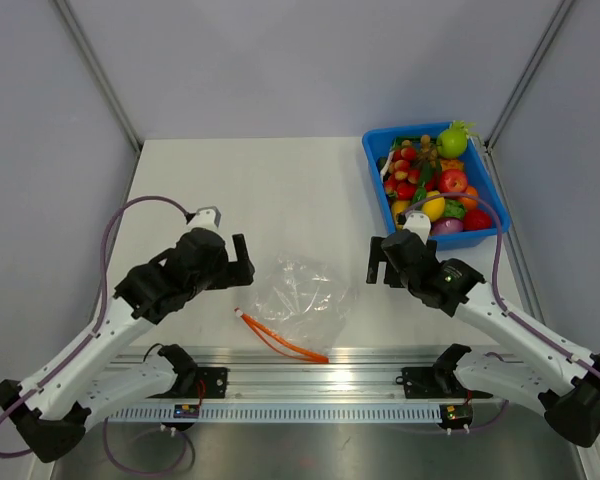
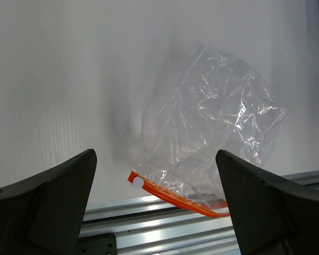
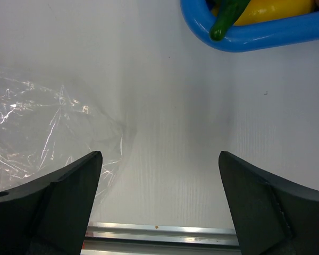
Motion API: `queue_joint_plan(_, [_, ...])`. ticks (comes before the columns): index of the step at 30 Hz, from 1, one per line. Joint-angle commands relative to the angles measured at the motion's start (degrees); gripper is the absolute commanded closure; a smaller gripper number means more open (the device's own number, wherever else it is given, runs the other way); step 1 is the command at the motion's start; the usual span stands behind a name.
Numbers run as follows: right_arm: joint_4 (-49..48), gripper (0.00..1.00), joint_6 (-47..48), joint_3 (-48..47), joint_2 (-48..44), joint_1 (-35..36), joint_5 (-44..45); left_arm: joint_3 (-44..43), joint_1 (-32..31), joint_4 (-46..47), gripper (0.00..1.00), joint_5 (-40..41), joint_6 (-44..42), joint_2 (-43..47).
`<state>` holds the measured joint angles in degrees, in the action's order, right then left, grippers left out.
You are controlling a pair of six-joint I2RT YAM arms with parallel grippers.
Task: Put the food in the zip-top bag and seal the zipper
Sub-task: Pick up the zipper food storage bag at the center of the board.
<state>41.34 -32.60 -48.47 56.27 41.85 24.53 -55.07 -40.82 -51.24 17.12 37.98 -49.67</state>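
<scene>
Clear zip-top bag [image 1: 298, 295] lay crumpled, worktop [image 1: 280, 190] near centre; orange zipper [image 1: 280, 340] beside metal rail [image 1: 320, 375]. Food [image 1: 435, 185] heaped in blue bin [image 1: 372, 150], far right. Left tool [image 1: 245, 258], right tool [image 1: 374, 260] flanked bag, both wide open, empty.

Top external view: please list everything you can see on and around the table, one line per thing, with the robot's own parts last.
zip-top bag: one, clear and crinkled, lying flat at the table's near centre, between the two grippers
zipper: one, red-orange strip, along the bag's near edge by the rail
food: a heap too mixed to count, red, yellow, orange and green, all in the blue bin
blue bin: one, blue, at the far right of the table
table: one, white
rail: one, silver, along the near edge
left gripper: one, black, open, left of the bag
right gripper: one, black, open, right of the bag
</scene>
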Motion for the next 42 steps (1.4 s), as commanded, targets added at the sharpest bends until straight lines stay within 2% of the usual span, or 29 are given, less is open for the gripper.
queue_joint_plan(1, [-2.32, 0.01, -1.33, -0.13, 0.07, 0.52, 2.53, -1.62, -0.23, -1.66, 0.01, -0.07, -0.89, 3.17])
queue_joint_plan(5, [-1.44, 0.01, -1.41, -1.1, 2.43, 0.52, 4.11, -0.31, -0.23, -1.49, 0.01, 1.07, 0.16, 6.42])
queue_joint_plan(10, [3.46, 0.01, -4.31, -3.29, 6.13, 0.52, 9.13, -0.22, -0.23, -3.69, 0.01, 0.63, -0.01, 5.9])
queue_joint_plan(12, [2.7, 0.0, -1.7, -2.95, 5.52, 0.52, 4.86, 0.57, -0.23, -4.04, 0.01, 1.41, 0.17, 5.29])
queue_joint_plan(15, [-3.78, 0.01, 2.87, -0.85, 0.34, 1.74, -2.97, 1.63, -0.23, -3.25, 0.01, 2.3, 0.43, 4.85])
queue_joint_plan(17, [-5.22, 0.05, 3.94, -0.05, -0.98, 3.06, -4.32, 2.16, -0.23, -2.38, 0.01, 2.04, 0.08, 4.67])
queue_joint_plan(20, [-3.73, 0.06, 4.3, -2.85, 2.68, 11.38, 0.32, 3.56, -0.23, -0.71, 0.01, 2.47, -1.32, 5.02])
queue_joint_plan(22, [-2.67, 0.06, 3.42, -5.75, 6.03, 21.66, 7.26, 4.0, -0.23, -0.7, 0.01, 4.83, -1.15, 4.93])
queue_joint_plan(24, [-1.71, 0.05, 2.72, -9.34, 12.35, 27.65, 12.52, 3.39, -0.23, -1.49, 0.01, 6.07, -0.98, 4.5])
queue_joint_plan(25, [-1.36, 0.05, 2.63, -10.67, 14.63, 33.33, 13.95, 2.26, -0.14, -1.84, 0.01, 7.21, -0.71, 4.41])
queue_joint_plan(28, [-1.35, 0.04, 2.63, -15.51, 23.6, 41.09, 16.77, -1.07, 0.3, -2.46, 0.01, 7.05, -2.63, 3.71])
queue_joint_plan(32, [-4.69, 0.03, 5.09, -19.82, 32.93, 46.83, 17.13, -4.52, 2.23, -2.72, 0.01, 5.64, -5.19, 1.86])
queue_joint_plan(37, [-9.26, 0.05, 7.55, -20.18, 38.55, 47.72, 14.23, -4.87, 8.11, -1.41, 0.01, 0.11, -7.74, 0.36])
queue_joint_plan(42, [-12.95, 0.11, 8.96, -19.65, 41.98, 47.63, 12.91, -4.61, 10.32, -0.88, 0.01, -2.09, -8.36, 0.36])
